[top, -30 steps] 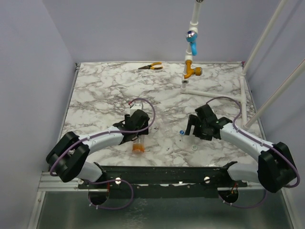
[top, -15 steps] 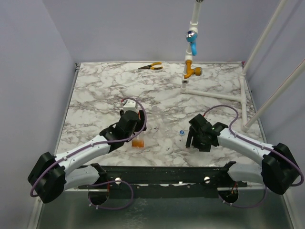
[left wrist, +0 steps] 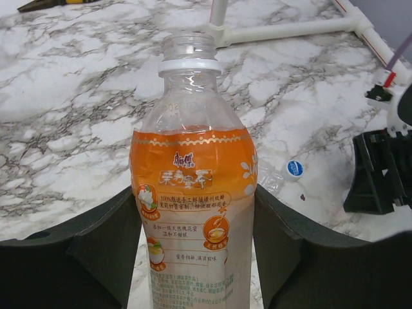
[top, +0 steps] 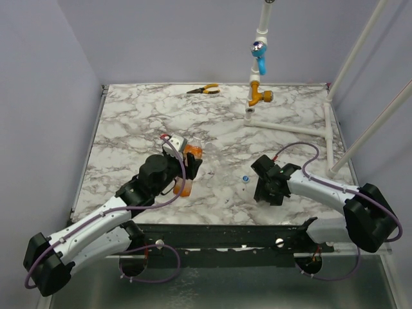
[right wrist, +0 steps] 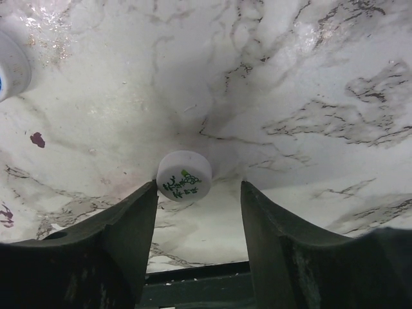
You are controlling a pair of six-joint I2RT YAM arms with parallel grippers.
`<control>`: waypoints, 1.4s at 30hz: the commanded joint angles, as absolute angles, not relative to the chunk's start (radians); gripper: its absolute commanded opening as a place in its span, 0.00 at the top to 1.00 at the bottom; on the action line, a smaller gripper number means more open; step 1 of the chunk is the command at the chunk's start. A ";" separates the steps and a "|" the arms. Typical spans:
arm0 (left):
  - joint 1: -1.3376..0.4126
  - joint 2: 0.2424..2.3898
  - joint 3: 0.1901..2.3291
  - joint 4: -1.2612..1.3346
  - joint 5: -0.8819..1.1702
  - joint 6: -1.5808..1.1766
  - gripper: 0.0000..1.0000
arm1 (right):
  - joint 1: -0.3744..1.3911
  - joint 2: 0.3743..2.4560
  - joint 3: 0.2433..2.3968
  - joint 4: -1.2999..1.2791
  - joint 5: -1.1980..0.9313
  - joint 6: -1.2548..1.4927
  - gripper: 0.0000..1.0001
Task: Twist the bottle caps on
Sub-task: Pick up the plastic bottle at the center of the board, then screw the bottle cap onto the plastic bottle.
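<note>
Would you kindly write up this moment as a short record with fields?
bottle: uncapped, in the left gripper
left gripper: shut on the bottle's body
right gripper: open, straddling the whitish cap
whitish cap: flat on the table, close to one finger
blue cap: on the table, beside the right gripper
caps screwed on: none

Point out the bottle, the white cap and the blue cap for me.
bottle [left wrist: 193, 187], left wrist view, on the orange label.
white cap [right wrist: 184, 175], right wrist view, on its printed top.
blue cap [left wrist: 295, 169], left wrist view, on its top face.
</note>
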State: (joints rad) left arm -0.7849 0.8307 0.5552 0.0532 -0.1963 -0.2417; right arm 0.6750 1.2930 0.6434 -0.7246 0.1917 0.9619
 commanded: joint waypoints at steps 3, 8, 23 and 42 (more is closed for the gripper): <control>-0.789 0.778 0.572 0.078 0.011 -0.068 0.43 | 0.683 1.362 0.678 -0.687 0.234 0.940 0.51; -0.788 0.752 0.578 0.078 0.099 0.021 0.43 | 0.684 1.355 0.671 -0.683 0.232 0.935 0.52; -0.789 0.726 0.592 0.002 0.352 0.141 0.43 | 0.684 1.259 0.741 -0.736 0.194 0.881 0.70; -0.789 0.695 0.624 -0.106 0.551 0.169 0.41 | 0.619 1.110 1.207 -0.630 -0.460 0.618 0.71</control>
